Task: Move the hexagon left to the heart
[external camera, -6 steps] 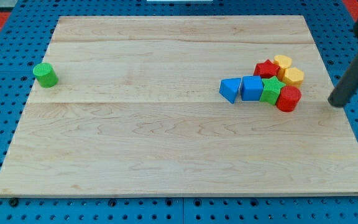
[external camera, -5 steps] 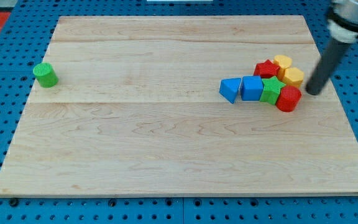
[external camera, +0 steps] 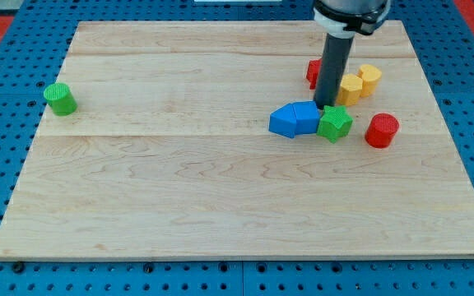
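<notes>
My tip (external camera: 322,105) rests in the block cluster at the view's upper right, just above where the blue cube (external camera: 307,117) meets the green star (external camera: 335,123). A yellow block that looks like the hexagon (external camera: 350,87) sits right beside the rod, on its right. A second yellow block, seemingly the heart (external camera: 370,76), touches it at its upper right. A red block (external camera: 312,72) is partly hidden behind the rod on its left, so its shape is unclear. A blue triangle (external camera: 284,122) adjoins the blue cube's left.
A red cylinder (external camera: 381,130) stands alone to the right of the green star. A green cylinder (external camera: 59,98) stands near the wooden board's left edge (external camera: 31,140). Blue pegboard surrounds the board.
The rod swept left from the board's right edge into the cluster. It scattered the blocks: a yellow block, the red block and both blue blocks moved left, and the red cylinder now stands apart.
</notes>
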Action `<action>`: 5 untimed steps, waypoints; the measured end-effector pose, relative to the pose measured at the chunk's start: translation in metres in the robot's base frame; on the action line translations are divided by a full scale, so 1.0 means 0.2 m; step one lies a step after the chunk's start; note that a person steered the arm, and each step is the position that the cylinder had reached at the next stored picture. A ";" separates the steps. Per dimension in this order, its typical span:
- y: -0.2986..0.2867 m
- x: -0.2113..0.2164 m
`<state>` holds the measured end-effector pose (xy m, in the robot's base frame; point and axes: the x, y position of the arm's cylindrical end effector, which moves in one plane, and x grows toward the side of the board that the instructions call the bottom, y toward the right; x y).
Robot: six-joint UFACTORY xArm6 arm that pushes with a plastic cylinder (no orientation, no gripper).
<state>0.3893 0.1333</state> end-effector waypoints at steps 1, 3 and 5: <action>0.19 -0.04; 0.14 -0.13; 0.12 -0.12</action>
